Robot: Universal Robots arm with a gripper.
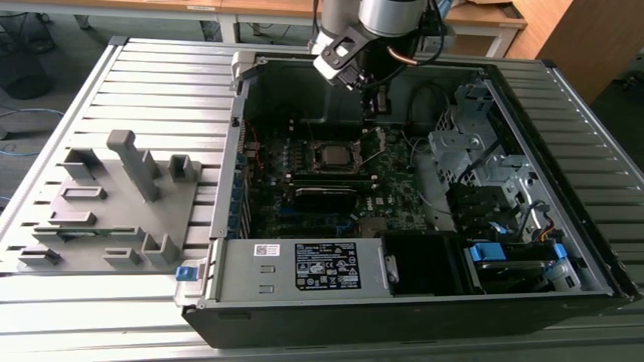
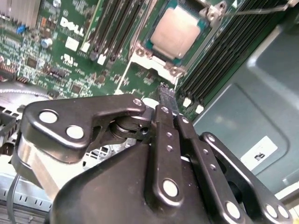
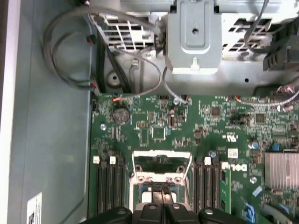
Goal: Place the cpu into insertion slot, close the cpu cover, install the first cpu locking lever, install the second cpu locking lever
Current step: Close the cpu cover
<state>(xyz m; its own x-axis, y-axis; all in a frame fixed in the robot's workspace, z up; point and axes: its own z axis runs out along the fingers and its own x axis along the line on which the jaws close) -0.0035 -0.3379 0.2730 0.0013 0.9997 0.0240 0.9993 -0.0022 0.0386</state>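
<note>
The cpu [image 2: 174, 33], a dull grey square chip, lies in the insertion slot [image 1: 332, 155] on the dark board inside the open computer case. The cpu cover [image 3: 162, 156], a thin silvery frame, looks hinged back off the chip, which shows bare to its edges. A thin locking lever [image 2: 261, 8] stands away from the slot, and in the exterior view it [image 1: 375, 147] rises beside the slot. My gripper [image 1: 379, 109] hangs above the board just behind the slot. In both wrist views its fingers [image 2: 167, 95] [image 3: 162, 192] are shut with nothing between them.
A grey box with a white label [image 1: 302, 268] fills the case's near end. The drive cage [image 1: 483, 151] stands at the exterior view's right, and a grey fixture [image 1: 111, 196] lies outside the case on the left. Long black slots [image 2: 117, 28] flank the socket. Loose cables [image 3: 70, 51] cross the case floor.
</note>
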